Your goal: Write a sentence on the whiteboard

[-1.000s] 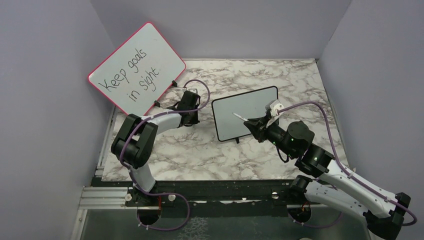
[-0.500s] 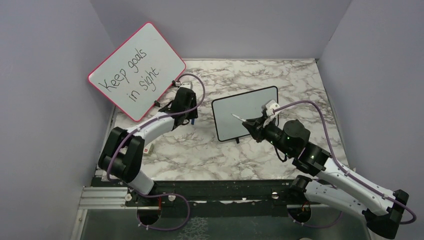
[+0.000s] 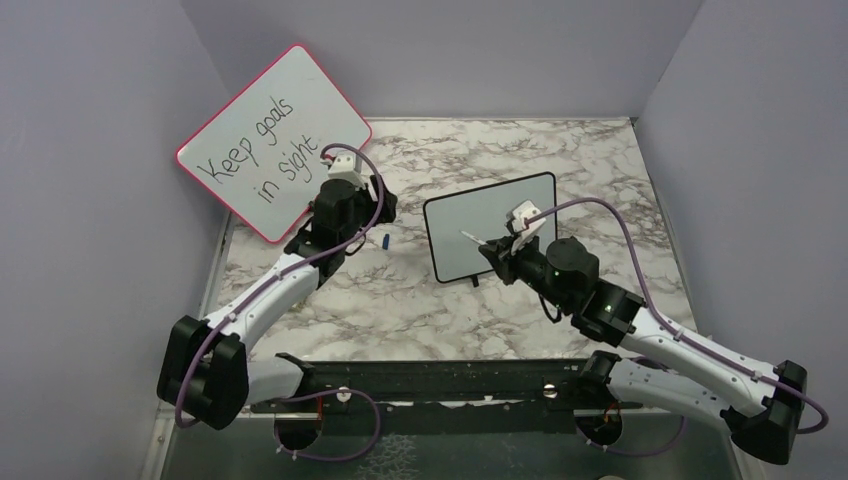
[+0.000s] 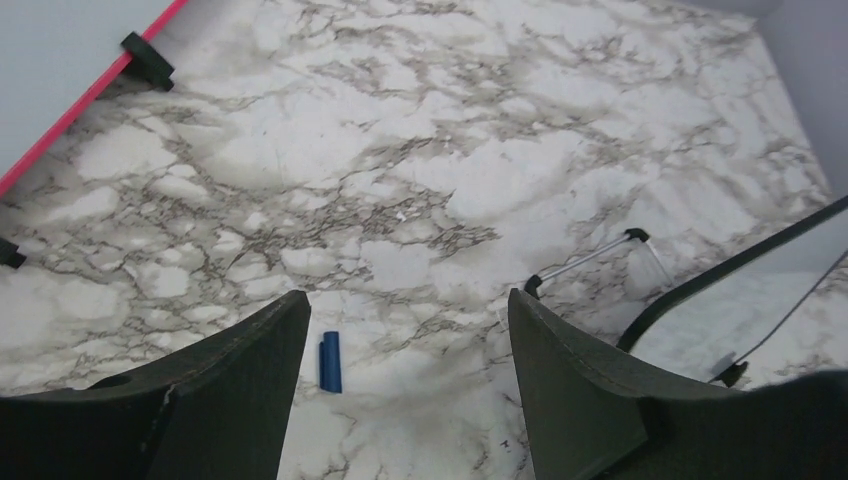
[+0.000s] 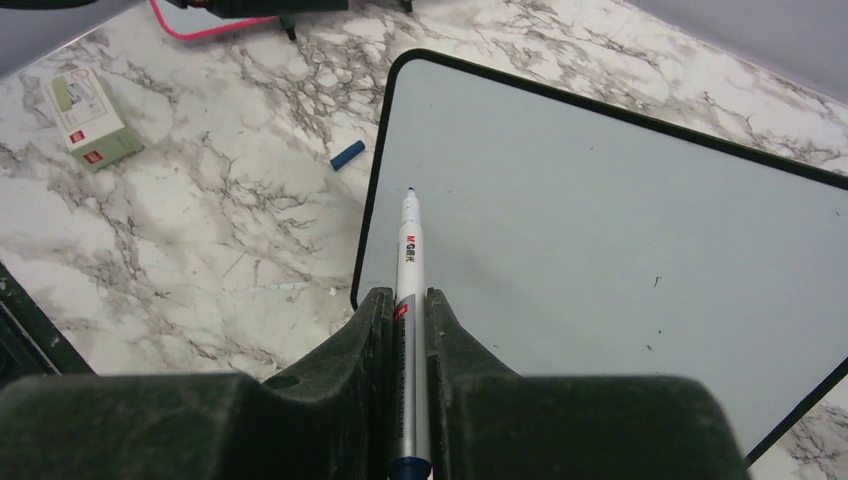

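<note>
The black-framed whiteboard (image 3: 495,205) (image 5: 620,200) is propped up on the marble table, and its edge shows at the right of the left wrist view (image 4: 760,300). Its surface is blank; no sentence shows on it. My right gripper (image 3: 497,252) (image 5: 405,297) is shut on a silver marker (image 3: 475,238) (image 5: 410,250). The uncapped tip hangs over the board's left part, close to the frame. My left gripper (image 3: 352,222) (image 4: 405,300) is open and raised above the table, holding nothing. A blue cap (image 3: 385,240) (image 4: 329,361) (image 5: 348,155) lies on the marble beneath it, near the left finger.
A larger red-framed board (image 3: 270,140) (image 4: 60,60) reading "Keep goals in sight" leans at the back left, on black feet. A small cardboard box (image 5: 90,120) lies on the table's left side. Grey walls close in the left, back and right sides.
My left gripper has opened, left the blue cap on the table and risen back towards the left. My right gripper has carried the marker a little left over the whiteboard.
</note>
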`<action>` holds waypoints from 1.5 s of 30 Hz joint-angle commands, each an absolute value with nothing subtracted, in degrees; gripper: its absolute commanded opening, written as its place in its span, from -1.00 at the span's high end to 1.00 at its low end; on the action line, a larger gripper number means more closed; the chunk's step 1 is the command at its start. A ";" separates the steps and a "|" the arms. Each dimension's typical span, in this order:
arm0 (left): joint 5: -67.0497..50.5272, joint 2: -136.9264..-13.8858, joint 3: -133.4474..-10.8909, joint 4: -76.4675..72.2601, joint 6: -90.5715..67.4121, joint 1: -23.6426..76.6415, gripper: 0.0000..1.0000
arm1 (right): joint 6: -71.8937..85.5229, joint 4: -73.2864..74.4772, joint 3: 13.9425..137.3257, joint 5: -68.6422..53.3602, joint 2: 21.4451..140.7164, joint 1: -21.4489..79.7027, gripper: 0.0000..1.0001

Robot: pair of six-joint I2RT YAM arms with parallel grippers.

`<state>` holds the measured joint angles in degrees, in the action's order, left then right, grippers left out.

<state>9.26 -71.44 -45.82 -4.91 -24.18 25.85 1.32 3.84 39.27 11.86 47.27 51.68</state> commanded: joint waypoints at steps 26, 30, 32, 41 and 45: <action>-43.42 -86.21 -46.44 -41.13 -25.91 21.01 -0.08 | -9.59 -13.25 38.12 33.66 54.58 64.42 0.99; -45.70 -89.66 -48.20 -42.34 -26.46 21.09 0.09 | -9.75 -13.49 37.95 33.53 54.67 64.42 0.99; -47.82 -91.65 -49.21 -43.26 -27.22 21.08 0.24 | -9.92 -13.67 37.85 33.46 54.58 64.42 0.99; -50.86 -92.58 -47.84 -46.14 -27.33 21.18 0.94 | -10.11 -13.44 37.31 32.49 53.84 64.42 0.99; -51.28 -90.08 -44.99 -46.14 -26.34 20.95 1.00 | -10.22 -13.07 36.97 31.55 53.55 64.42 0.99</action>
<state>-48.97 -93.17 -47.94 -43.77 -27.81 21.15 -9.56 -11.09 37.78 31.94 54.68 64.07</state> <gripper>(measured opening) 0.027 0.173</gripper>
